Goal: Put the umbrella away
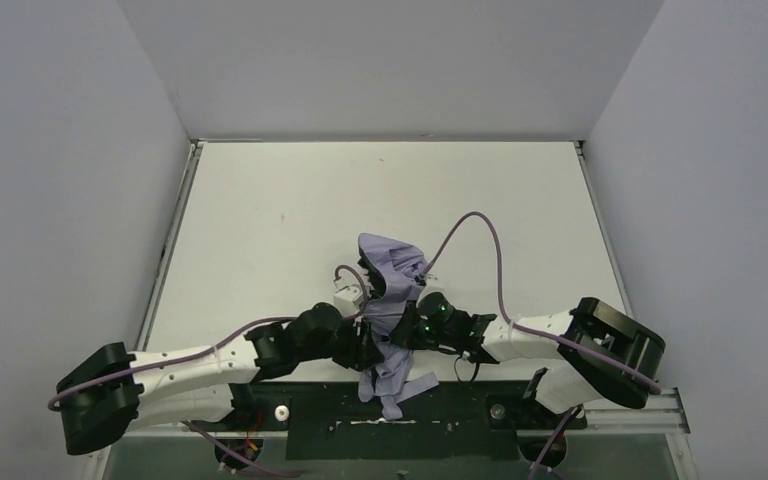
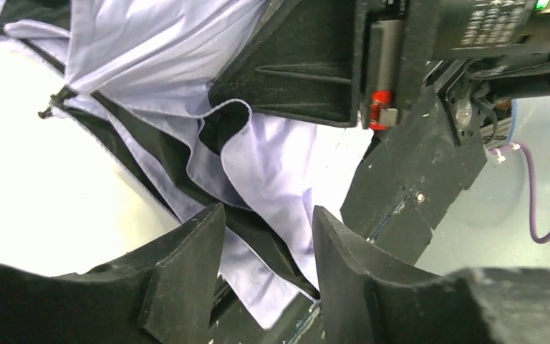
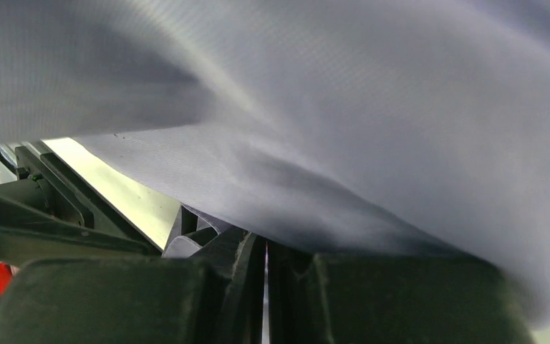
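The umbrella point(image 1: 390, 275) lies in a crumpled heap at the near middle of the table point(image 1: 290, 200), canopy point(image 2: 279, 165) loose, wedged between your 2 arms. Your left gripper point(image 2: 265, 265) is spread wide, with lavender and black folds showing in the gap between its fingers and nothing clamped. Your right gripper point(image 3: 265, 287) has its jaws pressed almost together under a drape of fabric. I can't tell whether a fold is pinched in there.

By my reading you're mid-gather, bundling the canopy, and the job is far from done. Next you need the left fingers to close on those folds, and mind the rib tips point(image 2: 61, 97) splayed at the left.
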{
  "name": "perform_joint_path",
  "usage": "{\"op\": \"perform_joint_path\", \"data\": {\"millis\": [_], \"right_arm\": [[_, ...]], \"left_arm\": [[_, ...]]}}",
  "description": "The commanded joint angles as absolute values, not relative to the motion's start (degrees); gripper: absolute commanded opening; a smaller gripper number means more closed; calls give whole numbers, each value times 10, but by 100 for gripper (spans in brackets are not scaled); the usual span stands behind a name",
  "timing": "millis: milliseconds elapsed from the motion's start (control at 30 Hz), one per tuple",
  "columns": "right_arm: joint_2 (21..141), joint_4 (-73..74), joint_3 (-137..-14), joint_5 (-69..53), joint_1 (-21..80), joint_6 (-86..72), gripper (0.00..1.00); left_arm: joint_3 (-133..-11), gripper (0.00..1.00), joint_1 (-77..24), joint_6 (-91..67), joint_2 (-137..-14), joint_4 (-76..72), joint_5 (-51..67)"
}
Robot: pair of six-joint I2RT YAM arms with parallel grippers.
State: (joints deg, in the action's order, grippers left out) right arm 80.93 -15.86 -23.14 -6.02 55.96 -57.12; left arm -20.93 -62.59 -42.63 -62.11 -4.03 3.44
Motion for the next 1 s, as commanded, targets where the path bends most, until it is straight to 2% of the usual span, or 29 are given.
{"op": "perform_joint_path", "data": {"millis": [0,100,200,367,433,700,967], "right_arm": [[846,-139,-211,-20,552,-541,0],[855,-129,-208,-30,532,-512,0],[857,-111,-212,-46,497,-468,0],[864,-58,-240,-50,478,-390,0],[869,-60,-246,-55,471,-373,0],[887,-75,-261,-80,459,-342,0],[885,-97,-250,-84,459,-359,0]], "left_arm": [[-247,50,-622,-403,-532,74,-9],[-281,56,-585,-391,-484,133,-20],[-333,61,-505,-383,-474,160,8],[-483,80,-386,-399,-577,210,48],[-546,85,-359,-396,-627,239,45],[-652,86,-265,-432,-786,217,92],[-678,80,-259,-483,-904,160,152]]}}
